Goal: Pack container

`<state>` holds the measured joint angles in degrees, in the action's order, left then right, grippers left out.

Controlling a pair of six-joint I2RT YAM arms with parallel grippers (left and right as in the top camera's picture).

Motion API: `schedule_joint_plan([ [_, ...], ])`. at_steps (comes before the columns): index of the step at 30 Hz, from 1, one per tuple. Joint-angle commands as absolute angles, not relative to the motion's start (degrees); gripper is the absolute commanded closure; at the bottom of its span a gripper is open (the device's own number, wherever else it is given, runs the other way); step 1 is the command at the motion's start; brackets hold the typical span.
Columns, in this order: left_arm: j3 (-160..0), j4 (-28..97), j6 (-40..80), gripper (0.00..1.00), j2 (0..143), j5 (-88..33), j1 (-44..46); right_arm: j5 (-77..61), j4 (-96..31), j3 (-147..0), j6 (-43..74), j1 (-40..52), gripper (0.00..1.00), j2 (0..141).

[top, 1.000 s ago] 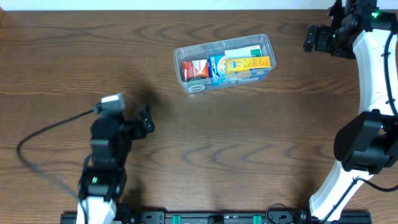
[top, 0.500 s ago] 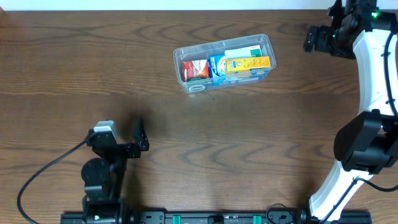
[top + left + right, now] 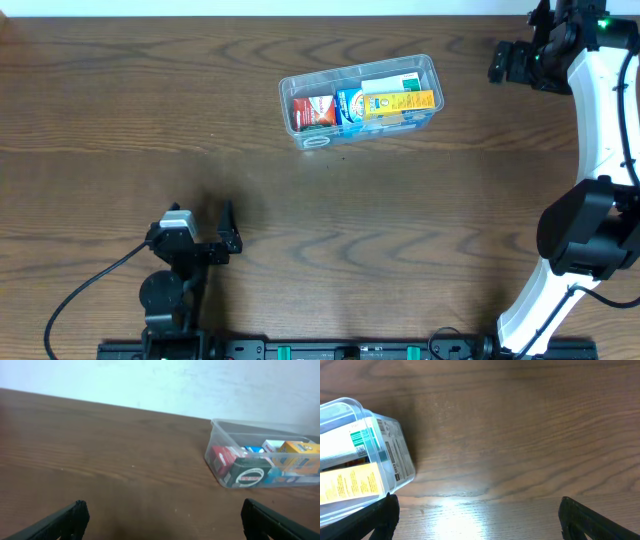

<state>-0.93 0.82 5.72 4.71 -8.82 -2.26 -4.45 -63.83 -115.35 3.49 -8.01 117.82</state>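
Observation:
The clear plastic container [image 3: 340, 70] lies at the back middle of the table. Packed inside are a red box [image 3: 313, 111], a blue box [image 3: 349, 106], a yellow box [image 3: 400, 103] and a white-and-green box [image 3: 390, 85]. My left gripper [image 3: 228, 228] hovers open and empty near the front left, far from the container. In the left wrist view its gripper [image 3: 162, 510] faces the container [image 3: 216, 455] from a distance. My right gripper [image 3: 497, 63] stands open at the back right, just right of the container. The right wrist view has its gripper [image 3: 477, 507] over bare wood, with the container's end [image 3: 395, 455] at the left.
A black cable [image 3: 90, 280] trails from the left arm across the front left of the table. The white right arm [image 3: 600, 110] rises along the right edge. A black rail [image 3: 340, 350] runs along the front edge. A pale wall [image 3: 150, 380] stands behind the table.
The left arm has drawn back toward the front edge, away from the container, with its gripper still open. The right arm and the container have not moved.

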Motion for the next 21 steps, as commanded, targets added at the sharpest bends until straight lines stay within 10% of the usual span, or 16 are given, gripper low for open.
schedule_joint_plan([
  [1, -0.23, 3.14, 4.73, 0.02, 3.33, -9.87, -2.79, -4.49, -63.9, -116.14, 4.23, -7.86, 0.01, 117.75],
  [21, -0.23, 3.16, 4.73, 0.02, 3.92, -9.87, -2.83, -4.49, -63.9, -116.14, 4.23, -7.86, 0.01, 117.75],
])
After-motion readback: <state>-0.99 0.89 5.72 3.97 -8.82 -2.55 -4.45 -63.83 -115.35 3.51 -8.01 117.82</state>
